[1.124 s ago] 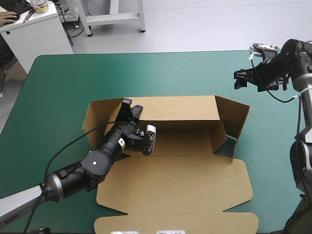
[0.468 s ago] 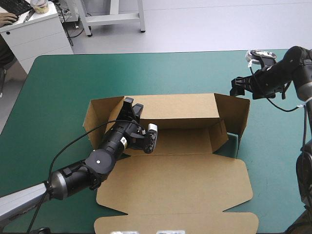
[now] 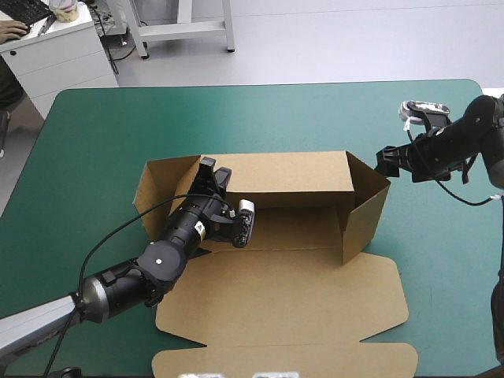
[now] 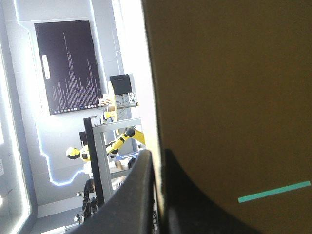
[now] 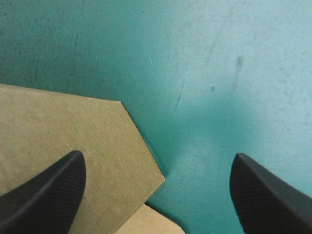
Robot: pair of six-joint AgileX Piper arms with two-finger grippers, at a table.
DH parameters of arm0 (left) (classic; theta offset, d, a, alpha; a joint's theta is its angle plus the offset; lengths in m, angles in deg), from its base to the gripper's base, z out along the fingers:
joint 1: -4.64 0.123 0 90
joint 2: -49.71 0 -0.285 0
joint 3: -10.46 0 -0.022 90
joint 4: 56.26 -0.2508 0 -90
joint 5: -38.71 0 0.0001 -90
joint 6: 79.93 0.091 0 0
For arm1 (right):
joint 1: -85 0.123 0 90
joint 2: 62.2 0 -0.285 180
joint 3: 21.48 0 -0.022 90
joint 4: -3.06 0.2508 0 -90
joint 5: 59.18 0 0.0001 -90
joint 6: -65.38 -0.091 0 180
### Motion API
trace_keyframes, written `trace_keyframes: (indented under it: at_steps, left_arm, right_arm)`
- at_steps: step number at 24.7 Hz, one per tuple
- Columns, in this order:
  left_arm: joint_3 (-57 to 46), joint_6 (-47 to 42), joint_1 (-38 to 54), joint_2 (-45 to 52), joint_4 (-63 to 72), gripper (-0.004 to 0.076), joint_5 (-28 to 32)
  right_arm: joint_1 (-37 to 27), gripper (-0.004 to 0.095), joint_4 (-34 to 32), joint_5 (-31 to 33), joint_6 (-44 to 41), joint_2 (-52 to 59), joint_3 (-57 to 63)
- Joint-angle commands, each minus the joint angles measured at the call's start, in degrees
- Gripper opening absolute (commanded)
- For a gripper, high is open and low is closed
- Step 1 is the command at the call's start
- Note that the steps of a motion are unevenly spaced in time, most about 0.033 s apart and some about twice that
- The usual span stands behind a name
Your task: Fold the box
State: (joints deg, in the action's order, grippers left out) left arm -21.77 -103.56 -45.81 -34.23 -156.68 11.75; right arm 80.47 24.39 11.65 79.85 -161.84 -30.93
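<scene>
Left claw: clenched on the box, its black fingers all but meeting, with the top edge of the board pinched between them.
Left grip spot: near the left end of the back wall, just beside the left side flap.
Left arm: comes in from the table's near left corner and crosses the left end of the box floor.
Right claw: released, its black fingers standing wide apart with nothing held between them.
Right claw's place: outside the box, at the top far corner of the right side wall; whether it touches the board cannot be told.
Under the right claw: one finger is over an angled brown corner of board, the other over bare teal-green cover.
Box: brown, in the middle of the table, a half-formed open tray. The back wall is upright, the right side wall is raised at a slant to it, and the left side flap is splayed outward.
Lid: flat on the cover, reaching toward the table's near edge.
Table: the teal-green cover is bare on the far side, beyond the back wall.
</scene>
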Motion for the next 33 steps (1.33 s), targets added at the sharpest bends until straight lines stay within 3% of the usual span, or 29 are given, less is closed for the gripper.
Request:
trace_keyframes:
  at_steps: [1, 7, 10, 16, 22, 29, 33]
  left_arm:
    - [0.7, -0.1, 0.1, 0.9, -2.1, -0.0010, -2.2]
    - [0.7, -0.1, 0.1, 0.9, -2.1, -0.0010, -2.3]
    - [0.7, -0.1, 0.1, 0.9, -2.1, -0.0010, -2.3]
    - [0.7, -0.1, 0.1, 0.9, -2.1, -0.0010, -2.3]
    - [0.7, -0.1, 0.1, 0.9, -2.1, -0.0010, -2.4]
    - [0.7, -0.1, 0.1, 0.9, -1.9, -0.0010, -2.4]
    - [0.7, -0.1, 0.1, 0.9, -1.9, -0.0010, -2.4]
  right_arm:
    - [-0.3, 0.0737, 1.4, -1.0, 1.0, 4.5, 2.4]
    - [-0.3, 0.0737, 2.3, -2.8, 2.6, 9.0, 10.1]
    - [-0.3, 0.0737, 5.9, -3.6, 6.2, 11.7, 14.0]
    - [-0.3, 0.0737, 16.5, -8.8, 25.3, 13.3, 21.9]
    - [-0.2, 0.0737, 20.6, -4.8, 29.2, 13.3, 23.0]
    - [0.0, 0.0737, 24.0, -7.7, 34.5, 13.3, 26.1]
    - [4.0, 0.0737, 23.4, -11.0, 34.8, 13.6, 28.6]
